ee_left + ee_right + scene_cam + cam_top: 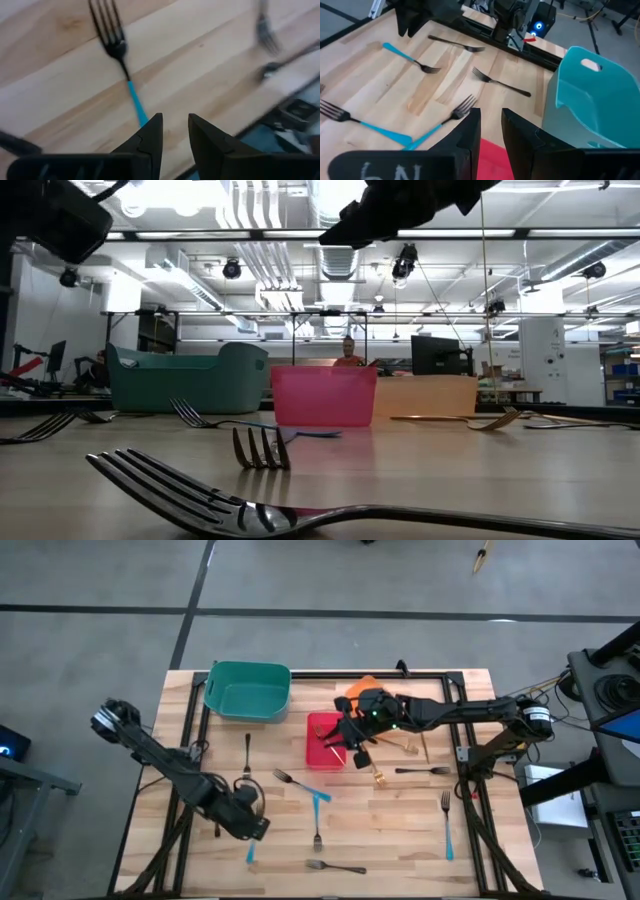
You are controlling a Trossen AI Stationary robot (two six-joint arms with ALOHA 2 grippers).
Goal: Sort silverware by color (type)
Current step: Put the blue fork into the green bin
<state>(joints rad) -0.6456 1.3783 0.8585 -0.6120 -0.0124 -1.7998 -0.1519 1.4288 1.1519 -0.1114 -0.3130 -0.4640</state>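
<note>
Our right gripper [352, 732] hangs over the red bin [322, 728], fingers a narrow gap apart with nothing between them. A fork seems to lie in that bin; the teal bin [247, 690] beside it looks empty, and the orange bin [360, 687] is mostly hidden behind the arm. Our left gripper [255, 825] sits low at the table's near left, jaws also narrowly parted and empty, just above a blue-handled fork [121, 59]. The remaining forks [318, 825] lie scattered on the table [400, 830].
</note>
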